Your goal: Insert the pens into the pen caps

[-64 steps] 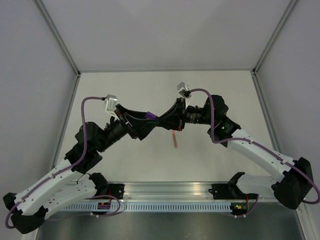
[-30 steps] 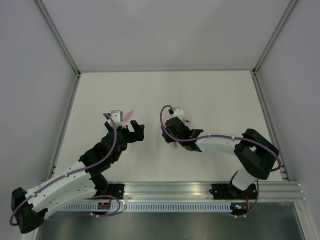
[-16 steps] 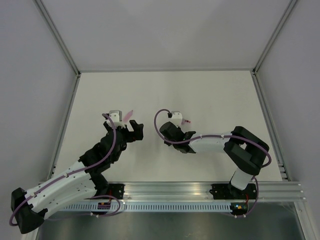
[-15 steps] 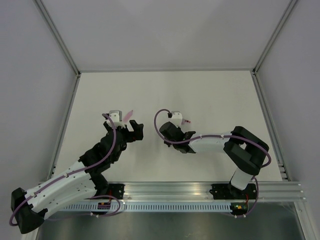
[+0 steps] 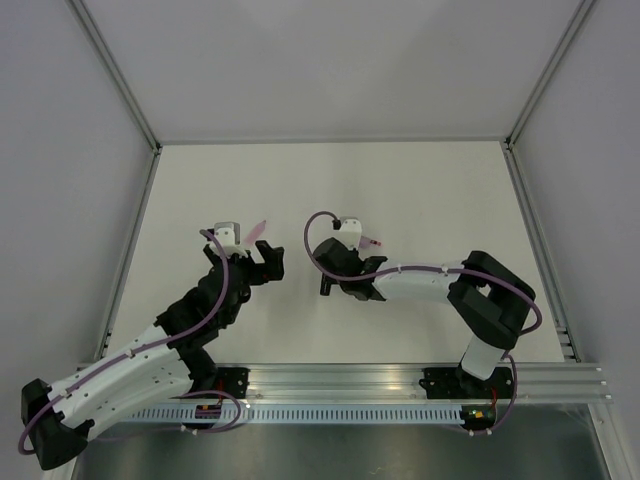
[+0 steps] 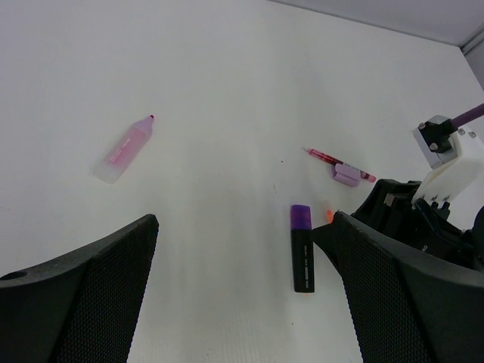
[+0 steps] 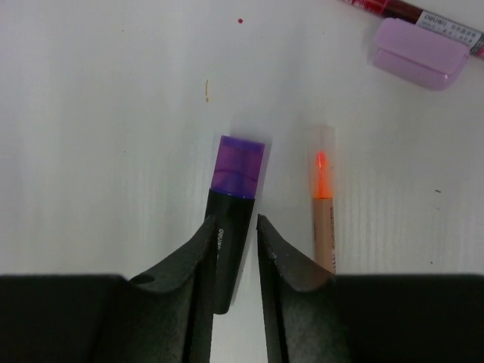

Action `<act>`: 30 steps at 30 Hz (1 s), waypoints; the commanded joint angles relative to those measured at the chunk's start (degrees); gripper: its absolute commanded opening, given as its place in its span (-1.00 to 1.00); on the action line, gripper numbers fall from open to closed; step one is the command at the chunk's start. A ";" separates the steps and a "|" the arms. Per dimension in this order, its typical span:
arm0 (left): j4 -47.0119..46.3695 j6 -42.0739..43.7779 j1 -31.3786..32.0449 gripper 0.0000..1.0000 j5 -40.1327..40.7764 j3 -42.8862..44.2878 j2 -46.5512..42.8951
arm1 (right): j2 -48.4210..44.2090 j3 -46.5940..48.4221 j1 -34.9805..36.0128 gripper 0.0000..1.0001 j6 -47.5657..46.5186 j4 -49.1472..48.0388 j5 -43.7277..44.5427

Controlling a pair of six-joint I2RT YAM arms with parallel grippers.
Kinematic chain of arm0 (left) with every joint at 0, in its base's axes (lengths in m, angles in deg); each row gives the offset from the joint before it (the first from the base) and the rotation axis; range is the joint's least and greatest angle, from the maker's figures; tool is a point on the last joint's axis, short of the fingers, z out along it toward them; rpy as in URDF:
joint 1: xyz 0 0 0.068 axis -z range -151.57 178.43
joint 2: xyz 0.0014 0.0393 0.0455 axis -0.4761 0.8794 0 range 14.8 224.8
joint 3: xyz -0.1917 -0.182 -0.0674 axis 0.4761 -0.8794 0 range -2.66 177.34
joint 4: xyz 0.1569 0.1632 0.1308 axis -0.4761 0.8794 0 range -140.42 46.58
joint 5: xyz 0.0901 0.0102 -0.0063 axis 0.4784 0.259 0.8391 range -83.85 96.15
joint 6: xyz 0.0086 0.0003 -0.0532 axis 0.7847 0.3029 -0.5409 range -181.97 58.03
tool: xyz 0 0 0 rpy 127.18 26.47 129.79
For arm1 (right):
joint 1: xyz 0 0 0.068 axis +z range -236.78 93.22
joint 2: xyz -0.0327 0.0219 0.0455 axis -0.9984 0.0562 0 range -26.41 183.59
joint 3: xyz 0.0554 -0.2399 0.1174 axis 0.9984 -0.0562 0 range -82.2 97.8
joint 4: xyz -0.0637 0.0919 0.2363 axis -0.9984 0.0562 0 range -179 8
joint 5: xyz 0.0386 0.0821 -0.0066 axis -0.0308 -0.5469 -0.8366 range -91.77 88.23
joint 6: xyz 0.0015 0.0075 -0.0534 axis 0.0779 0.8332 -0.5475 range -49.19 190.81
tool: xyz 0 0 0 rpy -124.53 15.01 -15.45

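A black pen [image 7: 231, 242] with a purple cap [image 7: 240, 166] on its far end lies flat on the white table. My right gripper [image 7: 235, 221] straddles its body, jaws a little wider than the pen, with a gap showing on the right side. Just right of it lies an orange pen [image 7: 324, 223] with a clear cap. A lilac pen cap [image 7: 422, 44] rests against a thin red pen [image 7: 408, 13] farther off. My left gripper [image 6: 243, 223] hangs wide open and empty, left of the black pen [image 6: 303, 255]. A pink pen [image 6: 125, 149] lies at its far left.
In the top view both arms are folded low near the table's middle, left gripper [image 5: 262, 262] and right gripper [image 5: 328, 288] a short gap apart. The pink pen [image 5: 257, 228] lies beside the left wrist camera. Grey walls enclose the table.
The right gripper's jaws have parted from around the black pen, which now lies on the table. The right wrist has shifted slightly left. The left arm has moved well down and sideways.
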 commanded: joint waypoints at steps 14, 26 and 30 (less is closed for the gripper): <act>-4.70 2.65 0.05 0.99 1.46 -1.04 3.86 | -16.46 4.00 -32.23 -0.28 -1.59 17.25 -10.19; -5.93 2.56 0.05 0.99 -1.88 -1.13 4.74 | -14.36 5.66 -68.13 -0.07 -9.67 32.96 -18.29; -5.49 2.47 0.05 0.99 -1.97 -1.13 4.39 | -16.55 2.59 -69.28 -0.07 -11.78 34.55 -19.42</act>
